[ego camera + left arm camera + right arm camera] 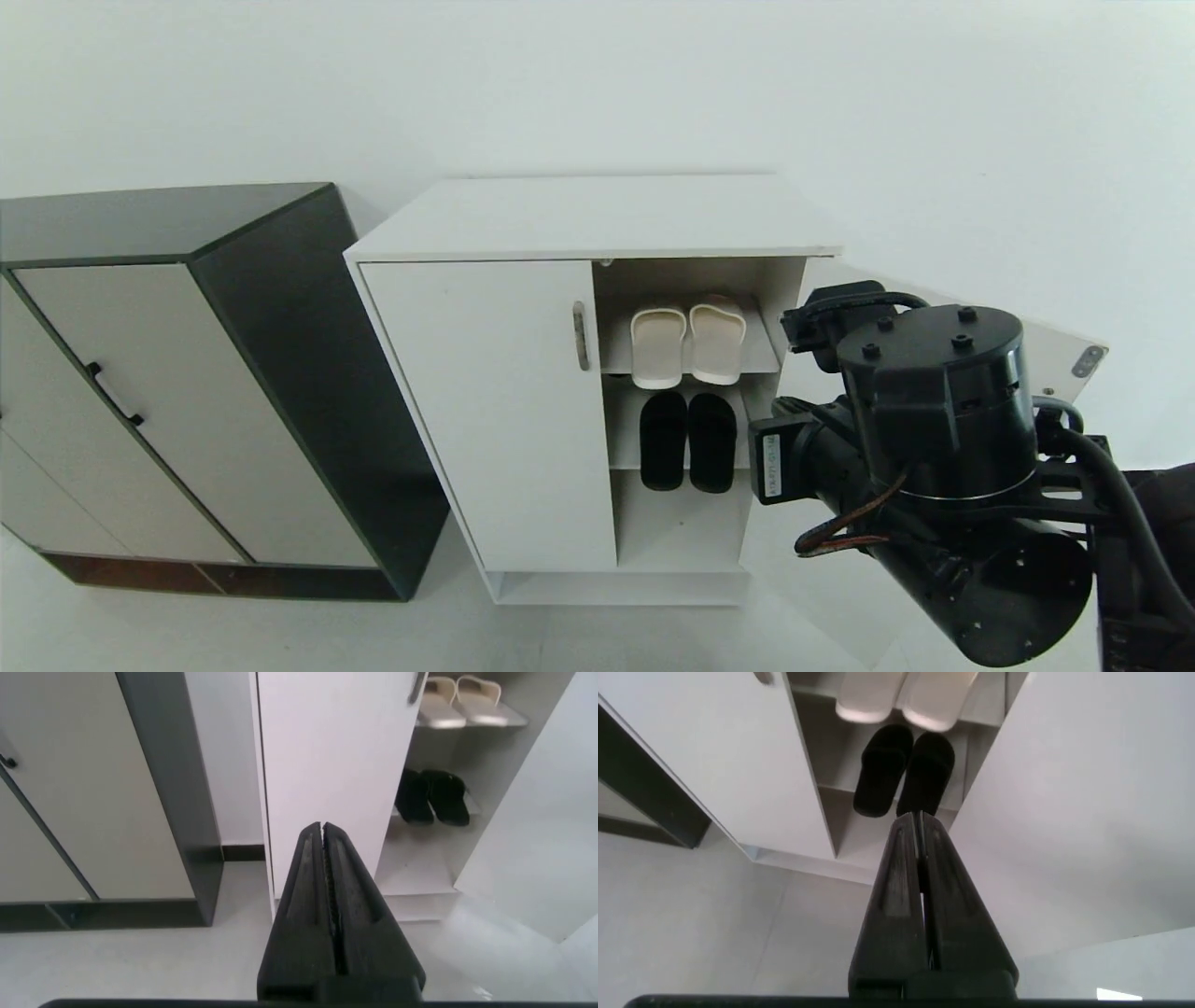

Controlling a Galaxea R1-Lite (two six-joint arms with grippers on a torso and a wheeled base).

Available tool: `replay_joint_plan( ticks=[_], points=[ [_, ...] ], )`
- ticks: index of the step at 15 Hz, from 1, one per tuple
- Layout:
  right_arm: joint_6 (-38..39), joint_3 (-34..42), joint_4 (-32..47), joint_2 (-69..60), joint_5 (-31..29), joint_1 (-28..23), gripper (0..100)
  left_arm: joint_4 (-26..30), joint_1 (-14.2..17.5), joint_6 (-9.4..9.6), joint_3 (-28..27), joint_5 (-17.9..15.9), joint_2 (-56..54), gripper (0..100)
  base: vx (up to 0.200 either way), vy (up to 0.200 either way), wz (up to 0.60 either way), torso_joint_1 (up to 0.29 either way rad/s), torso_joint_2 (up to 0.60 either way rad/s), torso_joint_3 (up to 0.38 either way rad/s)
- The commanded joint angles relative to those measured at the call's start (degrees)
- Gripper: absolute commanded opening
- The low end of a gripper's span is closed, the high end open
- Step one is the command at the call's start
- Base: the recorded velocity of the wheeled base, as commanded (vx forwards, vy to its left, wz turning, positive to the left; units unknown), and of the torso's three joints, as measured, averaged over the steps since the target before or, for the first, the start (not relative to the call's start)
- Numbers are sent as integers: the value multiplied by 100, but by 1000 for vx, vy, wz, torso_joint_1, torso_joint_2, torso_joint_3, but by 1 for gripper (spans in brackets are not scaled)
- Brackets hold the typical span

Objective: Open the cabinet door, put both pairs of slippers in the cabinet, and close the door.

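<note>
Holding the right arm [934,411] up close before the open right half of the white cabinet [597,219], with the right tool [922,819] pinched fully together, gripping nothing, and pointing toward the black slippers [904,767]. Holding the left tool [323,829] likewise pressed together and empty, above the floor [140,961], facing the closed left door [327,756] of that cabinet. Finding both pairs already inside: white slippers [688,343] lying side by side on the upper shelf [761,359], their near ends hanging slightly past its front edge; black slippers sitting side by side on the shelf just below, near ends also over the edge. Seeing the right door [1069,359] standing wide open, out to the right beyond the arm. Noting a metal handle [581,336] running upright along the closed door's inner edge, just beside the white pair. Noting also a dark cabinet [280,373] with pale doors shut, standing just beside the white cabinet on its left.
</note>
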Motion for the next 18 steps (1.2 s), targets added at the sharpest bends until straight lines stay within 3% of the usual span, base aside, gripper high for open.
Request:
replay_joint_plan(
  ticks=[1, 12, 18],
  points=[
    [-1, -2, -3, -3, 2, 3, 0, 0, -2, -3, 0, 1, -1, 0, 0, 0, 0, 188, -496, -315],
    [-10, 7, 6, 5, 11, 3, 0, 0, -2, -3, 0, 1, -1, 0, 0, 0, 0, 221, -533, -315],
    [-63, 121, -3, 5, 81, 3, 0, 0, -2, -3, 0, -8, -1, 0, 0, 0, 0, 51, -111, -67]
  ],
)
